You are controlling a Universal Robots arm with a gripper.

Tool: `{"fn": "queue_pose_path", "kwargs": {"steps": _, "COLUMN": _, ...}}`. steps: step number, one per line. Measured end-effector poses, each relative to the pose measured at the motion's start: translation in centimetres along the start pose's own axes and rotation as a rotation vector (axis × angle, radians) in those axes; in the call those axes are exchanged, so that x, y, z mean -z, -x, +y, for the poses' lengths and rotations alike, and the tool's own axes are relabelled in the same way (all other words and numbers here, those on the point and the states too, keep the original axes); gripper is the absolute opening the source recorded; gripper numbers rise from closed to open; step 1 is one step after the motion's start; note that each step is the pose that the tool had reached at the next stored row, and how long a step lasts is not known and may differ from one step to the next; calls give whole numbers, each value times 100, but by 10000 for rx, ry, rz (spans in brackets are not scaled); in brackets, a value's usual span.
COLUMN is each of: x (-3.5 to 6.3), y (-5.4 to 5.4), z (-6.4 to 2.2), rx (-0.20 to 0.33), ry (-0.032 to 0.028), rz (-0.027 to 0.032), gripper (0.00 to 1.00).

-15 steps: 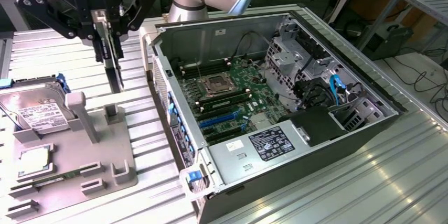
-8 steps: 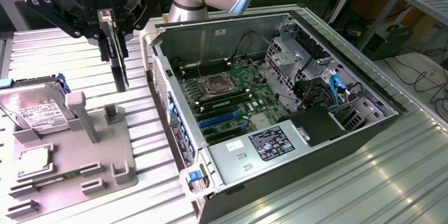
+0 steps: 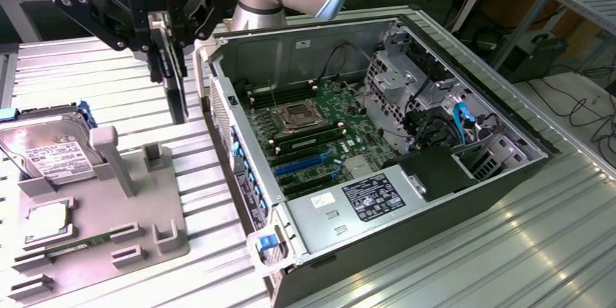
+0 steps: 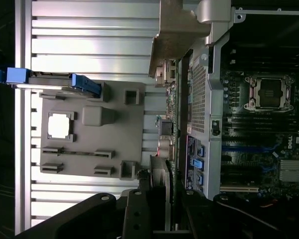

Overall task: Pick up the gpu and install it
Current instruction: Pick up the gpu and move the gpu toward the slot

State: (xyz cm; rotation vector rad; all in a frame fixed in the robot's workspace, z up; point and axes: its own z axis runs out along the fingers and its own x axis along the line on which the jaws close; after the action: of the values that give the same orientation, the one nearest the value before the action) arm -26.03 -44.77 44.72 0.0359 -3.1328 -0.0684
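My gripper (image 3: pixel 166 52) is shut on the gpu (image 3: pixel 176 95), which hangs on edge as a dark card below the fingers. It is lifted above the grey fixture (image 3: pixel 144 207) and sits just off the open computer case (image 3: pixel 433 178), on the exterior view's left of it. In the wrist view the gpu (image 4: pixel 162 174) shows edge-on between my black fingers (image 4: pixel 134 211), its silver bracket (image 4: pixel 182 30) at the far end beside the case's rear wall. Inside the case lies the motherboard (image 3: pixel 318 124) with blue expansion slots (image 3: pixel 303 167), and nothing sits in those slots.
The fixture carries a hard drive (image 3: pixel 48 153) in a blue caddy, a processor chip (image 3: pixel 48 218) and a narrow memory stick (image 3: pixel 82 243). Everything rests on a slatted aluminium table (image 3: pixel 500 250). Drive cages and cables (image 3: pixel 452 117) fill the case's far side.
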Motion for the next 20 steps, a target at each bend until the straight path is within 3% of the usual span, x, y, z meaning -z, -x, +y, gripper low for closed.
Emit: {"fn": "queue_pose_path", "kwargs": {"steps": 20, "x": 3, "y": 298, "z": -7, "rx": 0, "ry": 0, "rz": 0, "gripper": 28}}
